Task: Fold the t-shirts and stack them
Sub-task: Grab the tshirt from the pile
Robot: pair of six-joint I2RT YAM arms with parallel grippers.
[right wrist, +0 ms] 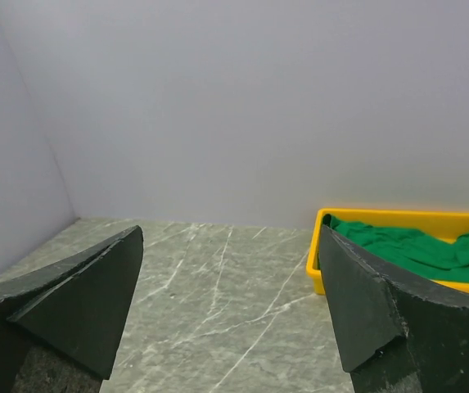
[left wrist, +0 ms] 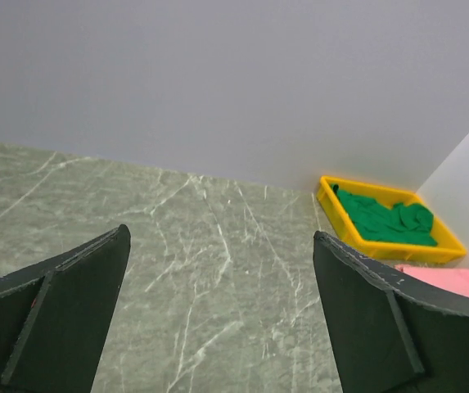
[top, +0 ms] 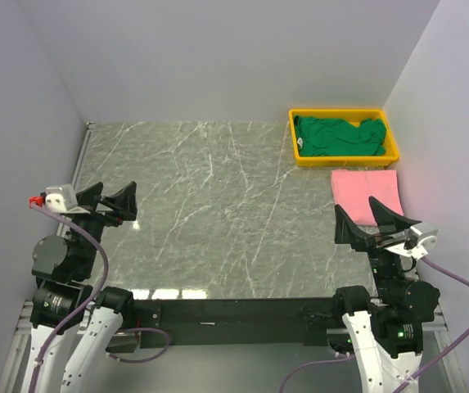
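Green t-shirt [top: 338, 136] crumpled in yellow tray [top: 344, 159]; pink t-shirt [top: 365, 190] folded beside it. Left claw [top: 116, 190], right claw [top: 355, 205] spread wide.

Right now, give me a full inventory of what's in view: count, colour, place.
green t-shirt: 1, dark green, crumpled inside the tray
pink t-shirt: 1, light pink, folded flat on the table, just nearer than the tray
yellow tray: 1, yellow, far right corner of the table
table: 1, grey-green marble pattern, fills the workspace
left gripper: 1, black, near left, open, holding nothing
right gripper: 1, black, near right, open, holding nothing
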